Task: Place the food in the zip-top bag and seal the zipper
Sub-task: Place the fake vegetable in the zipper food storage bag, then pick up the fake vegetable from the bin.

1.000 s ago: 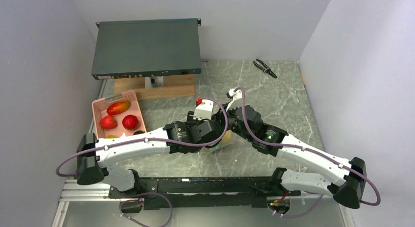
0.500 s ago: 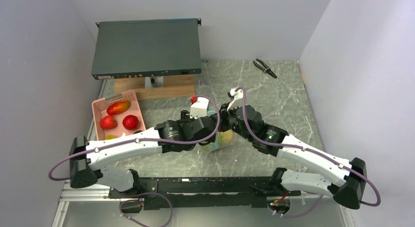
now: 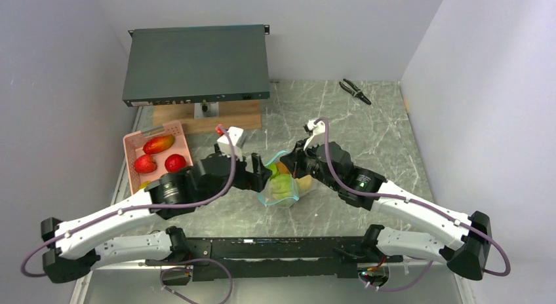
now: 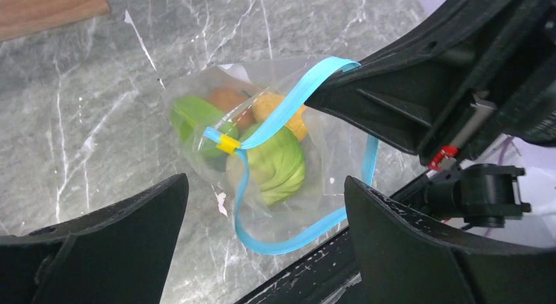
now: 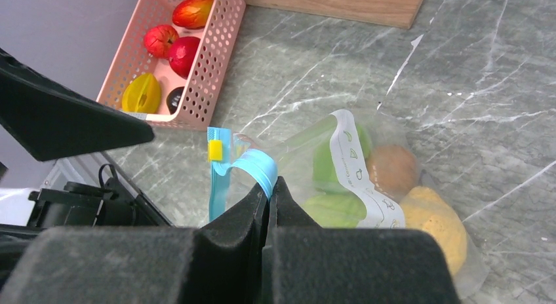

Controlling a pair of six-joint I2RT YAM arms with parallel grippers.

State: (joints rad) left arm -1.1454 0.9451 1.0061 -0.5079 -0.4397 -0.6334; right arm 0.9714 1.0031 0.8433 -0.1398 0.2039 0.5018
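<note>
The clear zip-top bag (image 3: 282,189) lies mid-table with its mouth open; it holds green (image 4: 278,163), orange (image 4: 226,97) and yellow (image 4: 282,114) food. My right gripper (image 3: 289,165) is shut on the teal-blue zipper (image 5: 259,165) and holds that edge up. A yellow slider (image 4: 228,144) sits on the zipper (image 4: 295,97). My left gripper (image 3: 259,177) is open and empty just left of the bag, its fingers (image 4: 98,245) wide apart. More food lies in the pink basket (image 3: 157,130): red pieces (image 3: 174,163), a red-yellow one (image 3: 158,144), a yellow one (image 5: 141,93) and a dark one (image 5: 174,98).
A dark metal case (image 3: 197,63) on a wooden block (image 3: 216,116) stands at the back left. Pliers (image 3: 355,90) lie at the back right. Walls close in on both sides. The black rail (image 3: 275,248) runs along the near edge.
My left arm has moved up a little, close beside the bag, and its gripper is now open. The bag's open mouth has come into view. The right arm has held still.
</note>
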